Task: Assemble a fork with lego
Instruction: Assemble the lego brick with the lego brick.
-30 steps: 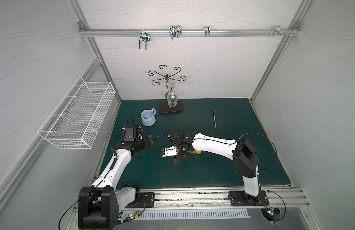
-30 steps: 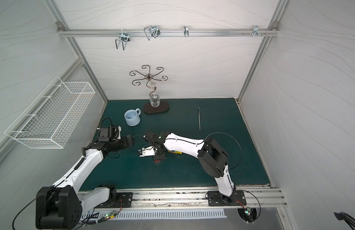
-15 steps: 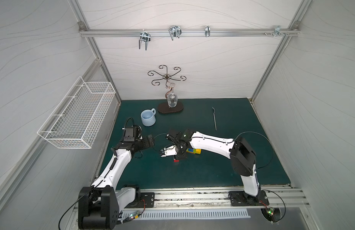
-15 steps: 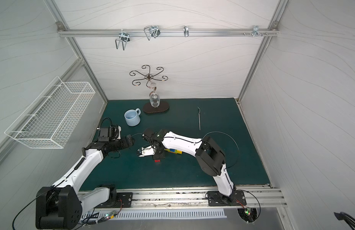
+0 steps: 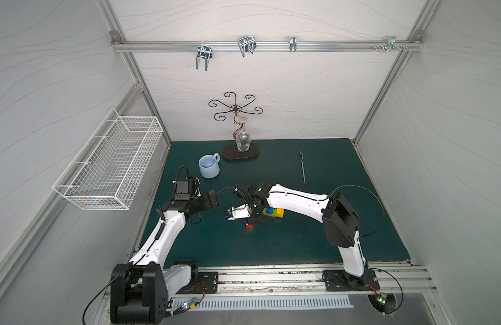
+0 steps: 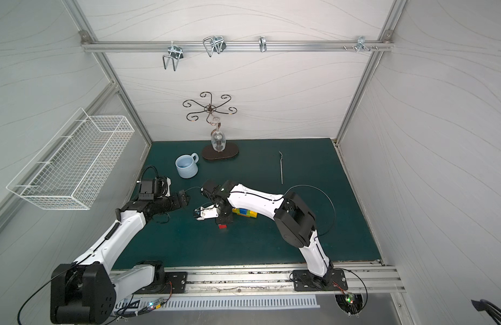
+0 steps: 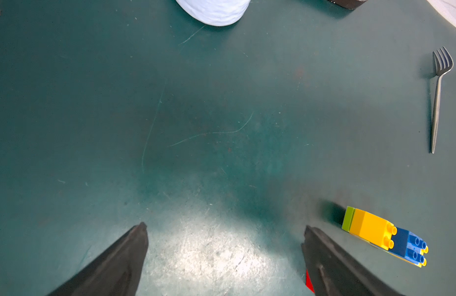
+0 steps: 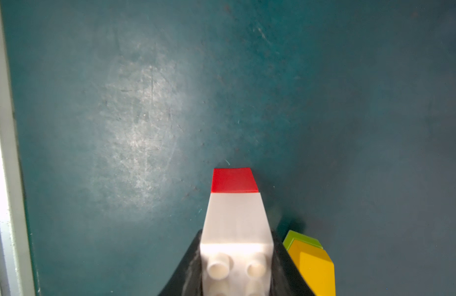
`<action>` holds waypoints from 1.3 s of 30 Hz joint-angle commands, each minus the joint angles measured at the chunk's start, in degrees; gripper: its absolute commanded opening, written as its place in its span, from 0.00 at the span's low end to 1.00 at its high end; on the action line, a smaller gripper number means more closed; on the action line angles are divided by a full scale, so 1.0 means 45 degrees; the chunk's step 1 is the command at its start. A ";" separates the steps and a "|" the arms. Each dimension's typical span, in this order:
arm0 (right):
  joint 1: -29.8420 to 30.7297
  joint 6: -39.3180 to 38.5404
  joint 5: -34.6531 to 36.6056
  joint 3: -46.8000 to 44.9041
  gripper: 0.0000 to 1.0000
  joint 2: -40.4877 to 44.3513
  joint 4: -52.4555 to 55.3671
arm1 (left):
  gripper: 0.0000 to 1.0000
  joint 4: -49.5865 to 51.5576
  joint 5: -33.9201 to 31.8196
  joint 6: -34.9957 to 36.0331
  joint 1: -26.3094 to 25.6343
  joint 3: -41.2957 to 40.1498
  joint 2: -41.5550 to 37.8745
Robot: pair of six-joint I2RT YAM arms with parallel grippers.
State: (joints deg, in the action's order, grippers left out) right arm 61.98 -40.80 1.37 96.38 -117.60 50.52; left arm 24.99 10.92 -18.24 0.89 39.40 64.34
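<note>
My right gripper [image 5: 253, 219] [image 8: 236, 233] points down at the mat and is shut on a white lego brick [image 8: 236, 223]. That brick is stacked on a red brick [image 5: 249, 226] [image 8: 234, 180] whose end is at the mat. Just right of it lies a joined cluster of lime green, yellow and blue lego bricks [image 5: 273, 212] [image 6: 245, 213] [image 7: 383, 234] [image 8: 311, 264], on its side. My left gripper [image 5: 212, 198] [image 7: 225, 230] hovers to the left of the stack, open, with only bare mat between its fingers. A red sliver [image 7: 309, 282] shows past one finger.
A pale blue mug [image 5: 208, 166] [image 6: 186, 166] stands at the back left. A glass hangs on a dark stand [image 5: 240, 152] behind it. A silver metal fork [image 5: 302, 167] [image 7: 438, 97] lies at the back right. A wire basket [image 5: 111, 163] hangs on the left wall.
The right arm's elbow has swung slightly left while its gripper stays over nearly the same spot with the white-and-red stack. The left arm has not moved.
</note>
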 commanded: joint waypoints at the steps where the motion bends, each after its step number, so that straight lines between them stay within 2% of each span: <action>1: -0.0393 0.0103 0.1390 -0.0164 0.00 -0.0812 0.1720 | 1.00 -0.0491 -0.0005 -0.0185 0.0101 0.0083 0.0097; 11: -0.0084 0.0238 0.0891 0.0091 0.00 -0.1724 0.2361 | 1.00 -0.0495 -0.0024 -0.0185 0.0096 0.0119 0.0131; 24: 0.0270 -0.0094 0.1410 0.0216 0.00 -0.2772 0.2681 | 1.00 -0.0571 0.0056 -0.0185 0.0112 0.0151 0.0253; 39: 0.0332 -0.0314 0.0169 0.0696 0.00 -0.3073 0.2980 | 1.00 -0.0535 0.0093 -0.0185 0.0135 0.0171 0.0312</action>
State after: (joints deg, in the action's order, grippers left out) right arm 63.11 -40.88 5.32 104.47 -124.03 59.81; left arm 24.97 11.16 -18.24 1.10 39.40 65.28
